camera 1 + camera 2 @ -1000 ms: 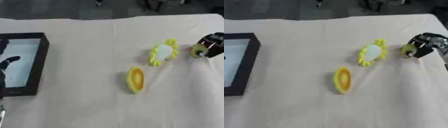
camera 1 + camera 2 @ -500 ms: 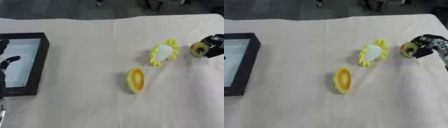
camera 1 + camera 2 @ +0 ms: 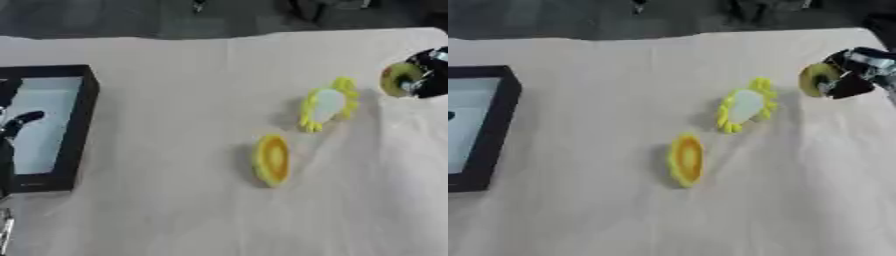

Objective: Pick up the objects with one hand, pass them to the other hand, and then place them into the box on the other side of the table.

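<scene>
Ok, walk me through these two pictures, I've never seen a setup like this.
Both pictures come from the two eyes of a camera in a humanoid robot's head, looking down at a cloth-covered table. The dark shape at the right edge is the robot's right hand, its fingers curled round a round yellow object. Its left hand shows at the left edge, over the black box where the objects are meant to go. On the cloth lie a yellow flower-shaped toy with a white centre and a yellow-orange oval toy, set apart.
</scene>
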